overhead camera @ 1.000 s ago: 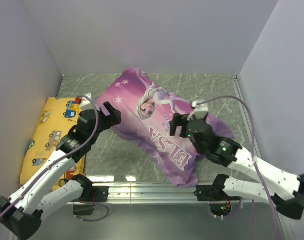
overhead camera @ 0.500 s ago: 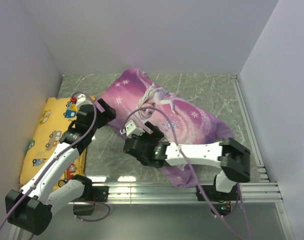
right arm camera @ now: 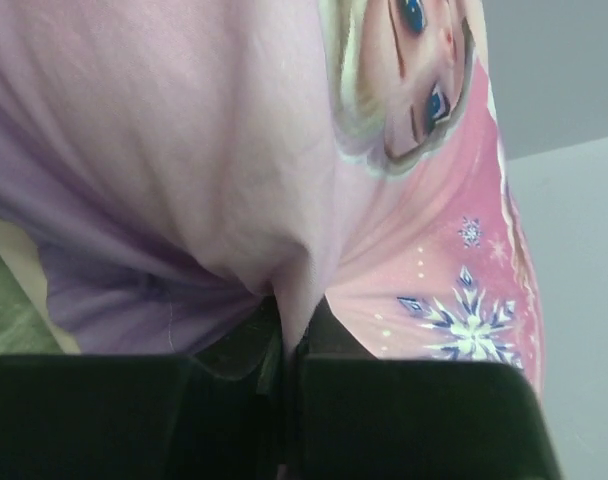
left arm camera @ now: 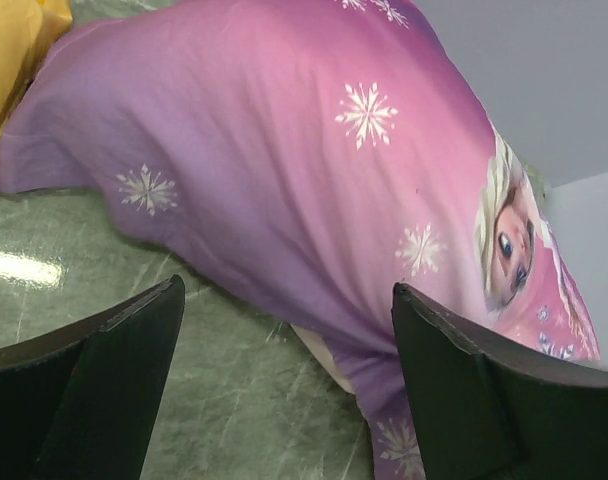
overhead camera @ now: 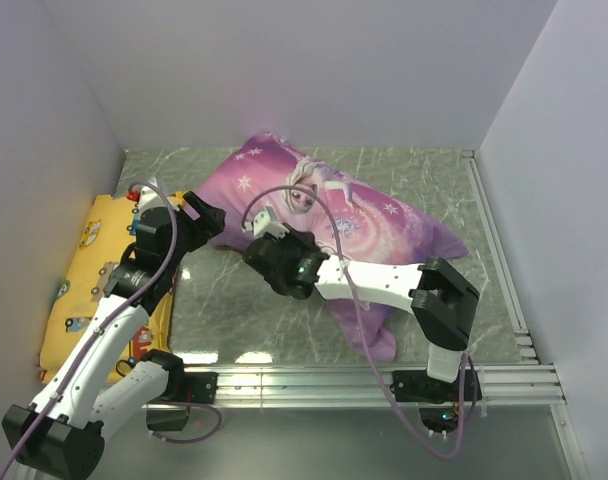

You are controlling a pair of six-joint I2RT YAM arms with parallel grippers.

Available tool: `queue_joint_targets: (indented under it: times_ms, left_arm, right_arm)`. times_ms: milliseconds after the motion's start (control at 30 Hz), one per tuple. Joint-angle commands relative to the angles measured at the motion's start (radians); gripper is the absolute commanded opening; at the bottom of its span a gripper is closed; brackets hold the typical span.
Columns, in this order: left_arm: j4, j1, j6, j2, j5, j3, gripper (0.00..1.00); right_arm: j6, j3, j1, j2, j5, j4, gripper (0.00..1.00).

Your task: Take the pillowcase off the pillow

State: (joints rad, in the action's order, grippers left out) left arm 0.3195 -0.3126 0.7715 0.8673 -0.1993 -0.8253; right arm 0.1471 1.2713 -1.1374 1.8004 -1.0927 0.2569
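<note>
Right gripper (right arm camera: 289,350) pinching a pillowcase (overhead camera: 374,222) fold at its near-left edge, left gripper (left arm camera: 286,290) spread beside it: pull 1 layer only, slowly, while left pins the hidden pillow.

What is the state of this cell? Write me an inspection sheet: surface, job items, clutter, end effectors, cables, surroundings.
Surface: green-grey marbled tabletop.
Job's things: pillowcase lies diagonally across the middle, covering the pillow, of which only a pale sliver seems to show under the near edge.
Clutter: yellow vehicle-print pillow against the left wall.
End effectors: left end effector open, facing the pillowcase's left end, apparently short of the fabric; right end effector shut on a pinch of pillowcase fabric.
Cables: left purple cable follows its arm; right purple cable loops above the pillowcase.
Surroundings: plain pale walls on three sides; metal rail at the near edge.
</note>
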Motion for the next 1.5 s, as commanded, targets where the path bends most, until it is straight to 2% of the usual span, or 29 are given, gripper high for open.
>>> queue_joint_targets:
  times_ms: [0,67,100,233,333,367,467,500,533,600,667,700,800,900,1000,1133,1233,1267,1367,1467]
  left_arm:
    - [0.000,0.004,-0.024,-0.025,0.034,-0.049,0.89]
    - [0.007,0.004,-0.040,-0.033,0.057,-0.066,0.87]
    - [0.010,0.004,-0.046,-0.036,0.063,-0.083,0.85]
    - [0.029,0.003,-0.096,-0.066,0.090,-0.164,0.83]
    - [0.056,0.003,-0.132,-0.067,0.118,-0.251,0.84]
    - [0.076,0.003,-0.135,-0.062,0.123,-0.273,0.84]
    - [0.084,0.001,-0.146,-0.048,0.136,-0.313,0.84]
    - [0.081,0.001,-0.146,-0.042,0.141,-0.310,0.84]
    - [0.078,0.001,-0.144,-0.037,0.149,-0.302,0.84]
    - [0.057,0.001,-0.135,-0.028,0.167,-0.266,0.84]
    - [0.035,0.001,-0.121,-0.021,0.210,-0.238,0.83]
    - [0.012,0.000,-0.117,-0.007,0.224,-0.207,0.84]
    - [-0.037,-0.035,-0.104,0.021,0.255,-0.146,0.84]
    - [-0.063,-0.152,-0.098,0.056,0.202,-0.115,0.84]
    - [-0.118,-0.285,-0.074,0.100,0.141,-0.078,0.84]
    - [-0.224,-0.483,-0.074,0.166,0.042,-0.011,0.87]
    - [-0.312,-0.555,-0.098,0.258,-0.003,0.012,0.89]
    - [-0.371,-0.568,-0.110,0.286,-0.009,0.003,0.89]
    - [-0.401,-0.603,-0.161,0.401,-0.080,-0.059,0.90]
    - [-0.343,-0.606,-0.167,0.545,-0.236,-0.162,0.90]
  right_arm:
    - [-0.033,0.181,0.001,-0.101,0.031,0.094,0.00]
    - [-0.084,0.264,-0.001,-0.169,0.091,0.216,0.00]
    - [-0.104,0.358,-0.001,-0.221,0.181,0.257,0.00]
    - [-0.159,0.558,0.022,-0.348,0.316,0.373,0.00]
    - [-0.262,0.658,0.181,-0.394,0.448,0.439,0.00]
    - [-0.286,0.648,0.303,-0.406,0.488,0.456,0.00]
    - [-0.346,0.473,0.457,-0.449,0.635,0.394,0.00]
    - [-0.362,0.344,0.547,-0.457,0.678,0.368,0.00]
    - [-0.412,0.282,0.591,-0.452,0.823,0.314,0.00]
    - [-0.467,0.104,0.725,-0.415,0.989,0.240,0.00]
    - [-0.524,0.015,0.772,-0.366,1.164,0.130,0.00]
    - [-0.534,-0.034,0.791,-0.302,1.204,0.104,0.00]
    - [-0.560,-0.020,0.795,-0.129,1.252,0.056,0.00]
    - [-0.576,0.071,0.806,0.042,1.267,0.079,0.00]
    - [-0.627,0.140,0.847,0.164,1.391,0.082,0.00]
    - [-0.659,0.145,0.863,0.212,1.458,0.039,0.00]
    - [-0.676,0.123,0.866,0.224,1.481,0.012,0.00]
    - [-0.678,0.116,0.866,0.229,1.484,0.010,0.00]
    - [-0.679,0.088,0.864,0.212,1.501,-0.007,0.00]
    - [-0.669,0.068,0.864,0.179,1.492,-0.002,0.00]
